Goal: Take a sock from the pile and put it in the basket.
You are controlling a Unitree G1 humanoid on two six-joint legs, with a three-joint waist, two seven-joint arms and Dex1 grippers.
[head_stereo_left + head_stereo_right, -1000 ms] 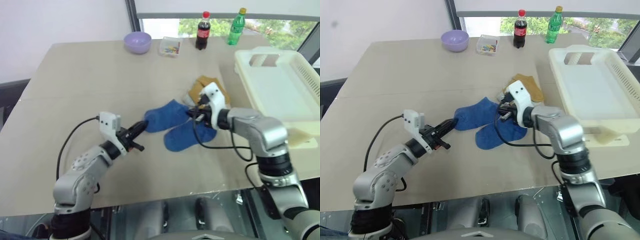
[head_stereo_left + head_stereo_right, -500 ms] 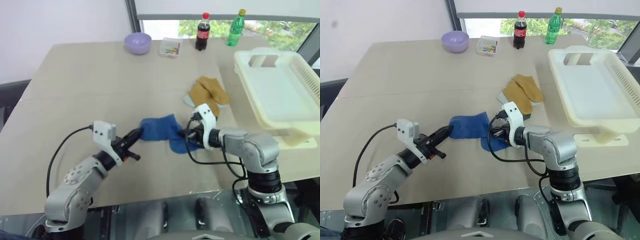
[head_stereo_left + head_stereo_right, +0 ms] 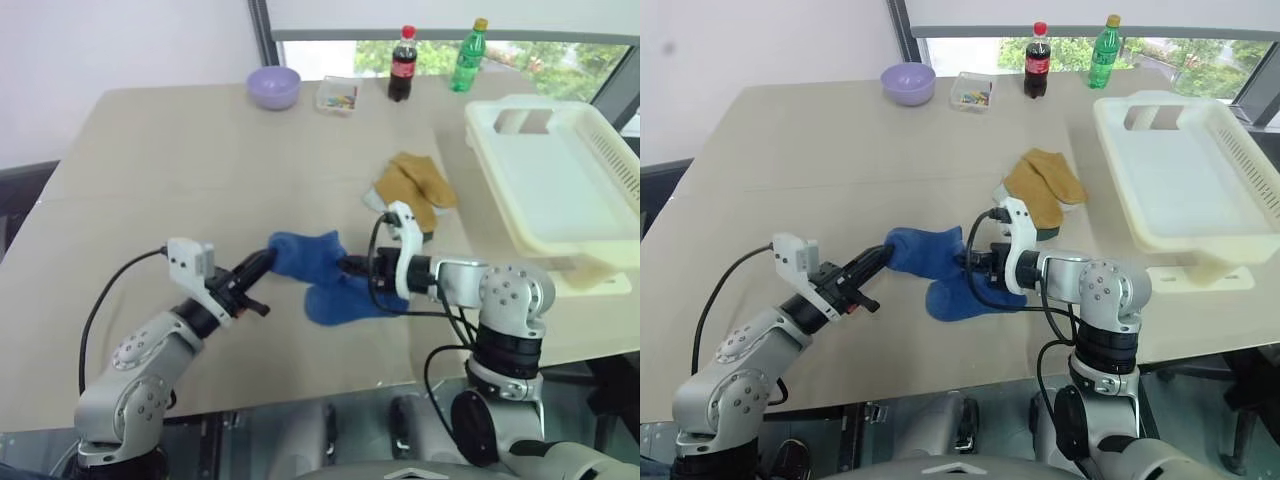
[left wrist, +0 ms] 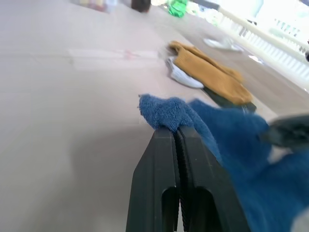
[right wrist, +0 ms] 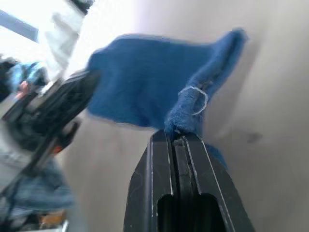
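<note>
Sock pinched between both tools: left, right, fabric edges close-up.

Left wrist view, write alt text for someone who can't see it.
The left hand, shut, pinches the edge of a bright blue sock over a beige table. Behind lie mustard-yellow socks on a pale grey one.
</note>
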